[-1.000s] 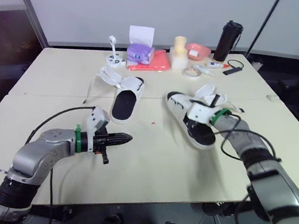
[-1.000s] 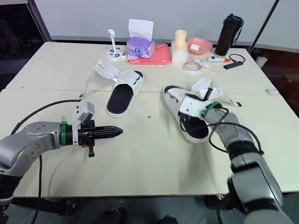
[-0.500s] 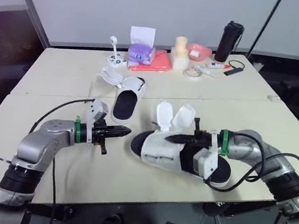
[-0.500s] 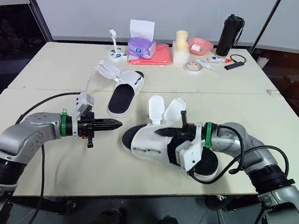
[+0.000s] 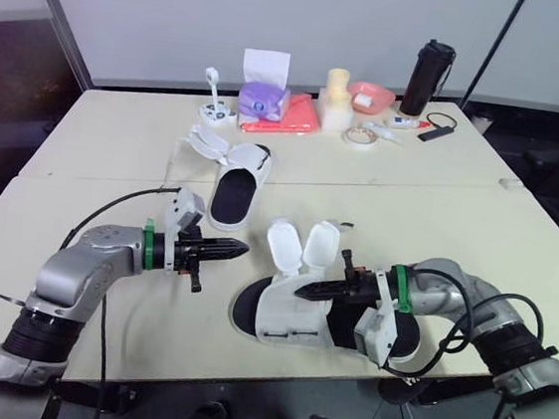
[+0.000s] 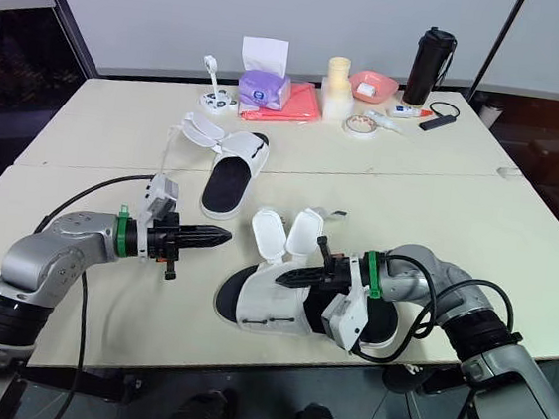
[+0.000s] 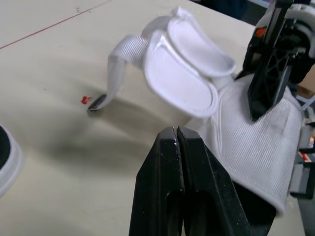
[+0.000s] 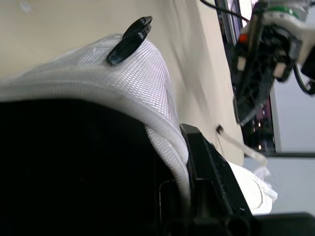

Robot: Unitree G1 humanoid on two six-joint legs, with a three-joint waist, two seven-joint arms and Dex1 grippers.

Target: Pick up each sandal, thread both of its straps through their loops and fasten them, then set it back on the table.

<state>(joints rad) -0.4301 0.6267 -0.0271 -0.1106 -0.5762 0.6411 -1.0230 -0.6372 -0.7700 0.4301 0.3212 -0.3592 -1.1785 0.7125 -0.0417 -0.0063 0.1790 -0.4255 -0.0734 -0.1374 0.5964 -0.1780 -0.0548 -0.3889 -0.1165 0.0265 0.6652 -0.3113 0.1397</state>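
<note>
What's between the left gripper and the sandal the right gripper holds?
Bare table: the left eye view shows a short gap from the left gripper to the straps of the sandal. The left wrist view shows a tiny red speck there.

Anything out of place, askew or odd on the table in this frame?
Nothing looks spilled or damaged. The near sandal, gripped by the right claw, has both strap flaps standing up unfastened. The far sandal lies flat with its straps splayed open toward the back of the table.
</note>
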